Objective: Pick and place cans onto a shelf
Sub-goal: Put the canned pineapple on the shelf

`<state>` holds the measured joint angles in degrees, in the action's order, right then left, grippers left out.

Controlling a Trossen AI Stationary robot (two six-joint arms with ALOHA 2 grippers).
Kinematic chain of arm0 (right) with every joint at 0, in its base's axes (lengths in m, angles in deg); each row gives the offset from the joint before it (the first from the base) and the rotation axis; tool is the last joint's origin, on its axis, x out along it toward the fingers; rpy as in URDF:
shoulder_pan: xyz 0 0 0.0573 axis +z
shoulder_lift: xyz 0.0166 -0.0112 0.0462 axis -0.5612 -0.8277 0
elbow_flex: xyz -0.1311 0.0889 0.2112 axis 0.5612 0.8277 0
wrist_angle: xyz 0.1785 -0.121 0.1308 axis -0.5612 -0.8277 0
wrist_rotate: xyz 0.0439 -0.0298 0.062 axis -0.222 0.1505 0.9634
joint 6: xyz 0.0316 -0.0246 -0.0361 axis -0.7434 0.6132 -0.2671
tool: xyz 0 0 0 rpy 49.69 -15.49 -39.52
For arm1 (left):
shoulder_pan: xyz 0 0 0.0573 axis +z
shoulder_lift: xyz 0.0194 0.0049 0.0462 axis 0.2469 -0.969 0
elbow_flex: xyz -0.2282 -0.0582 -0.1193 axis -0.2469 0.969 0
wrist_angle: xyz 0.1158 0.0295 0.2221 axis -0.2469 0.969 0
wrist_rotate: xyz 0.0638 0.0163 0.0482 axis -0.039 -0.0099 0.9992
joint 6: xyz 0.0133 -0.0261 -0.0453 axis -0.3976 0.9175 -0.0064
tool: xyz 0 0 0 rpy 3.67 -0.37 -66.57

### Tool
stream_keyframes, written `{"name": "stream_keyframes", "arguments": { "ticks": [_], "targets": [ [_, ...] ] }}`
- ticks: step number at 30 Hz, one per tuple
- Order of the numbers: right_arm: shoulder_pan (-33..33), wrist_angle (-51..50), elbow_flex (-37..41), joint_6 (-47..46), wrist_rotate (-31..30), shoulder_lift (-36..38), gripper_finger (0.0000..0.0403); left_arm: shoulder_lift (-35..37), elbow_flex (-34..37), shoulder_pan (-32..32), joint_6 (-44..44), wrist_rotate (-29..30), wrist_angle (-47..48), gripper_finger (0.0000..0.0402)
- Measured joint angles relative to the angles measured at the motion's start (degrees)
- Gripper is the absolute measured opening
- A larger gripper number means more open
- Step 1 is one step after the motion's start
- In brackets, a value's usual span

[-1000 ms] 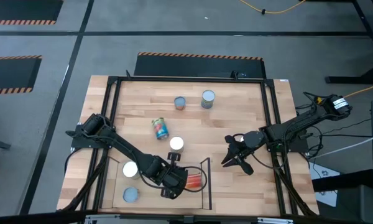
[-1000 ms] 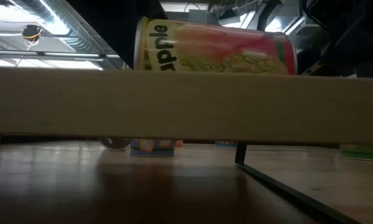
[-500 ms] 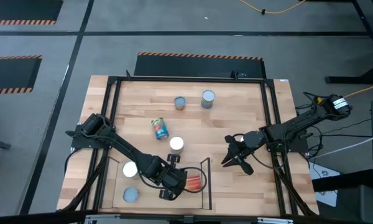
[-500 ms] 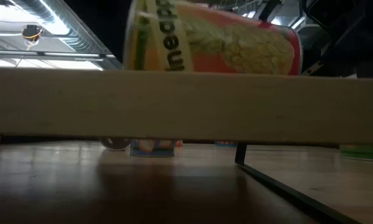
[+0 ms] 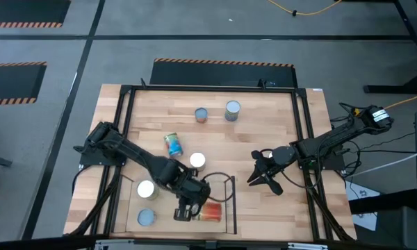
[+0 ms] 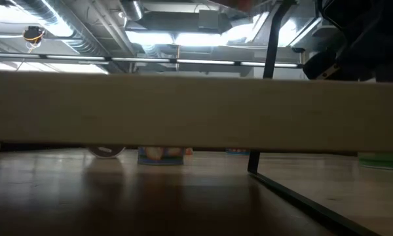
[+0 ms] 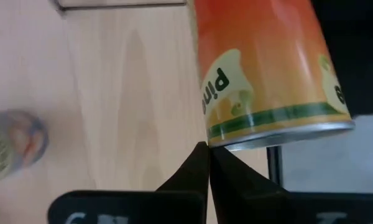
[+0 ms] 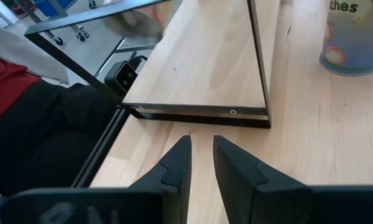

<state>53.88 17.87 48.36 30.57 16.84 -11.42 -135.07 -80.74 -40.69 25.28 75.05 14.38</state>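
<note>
The left gripper, clenched on the rim of an orange can, hovers over the shelf; the can hangs on its side in the air. Two cans stand there upright; four remain on the table. The right gripper waits, partly parted, holding nothing.

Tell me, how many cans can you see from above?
7. Two stand at the table's far side, one lies mid-table, one stands beside it, two are on the shelf, one is held above it. Another may be hidden.
</note>
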Motion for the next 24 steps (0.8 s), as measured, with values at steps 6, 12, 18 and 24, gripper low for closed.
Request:
{"name": "stream_keyframes", "arguments": {
  "ticks": [6,12,18,24],
  "targets": [
    [0.0,-0.1,0.0,0.1,0.0,-0.1,0.0072,0.2,-6.8,4.4,0.1,-6.8,10.7,0.0],
    [0.0,-0.2,0.0,0.1,0.0,-0.1,0.0072,0.2,-9.6,10.3,2.2,-14.4,18.0,0.0],
    [0.0,-0.4,0.0,0.2,0.0,-0.1,0.0072,-0.2,-9.6,15.1,2.8,-21.7,24.7,0.0],
    [0.0,-0.6,0.0,1.7,0.0,-0.1,0.0072,-0.7,-9.6,17.6,4.2,-23.8,25.1,0.0]
  ]
}}
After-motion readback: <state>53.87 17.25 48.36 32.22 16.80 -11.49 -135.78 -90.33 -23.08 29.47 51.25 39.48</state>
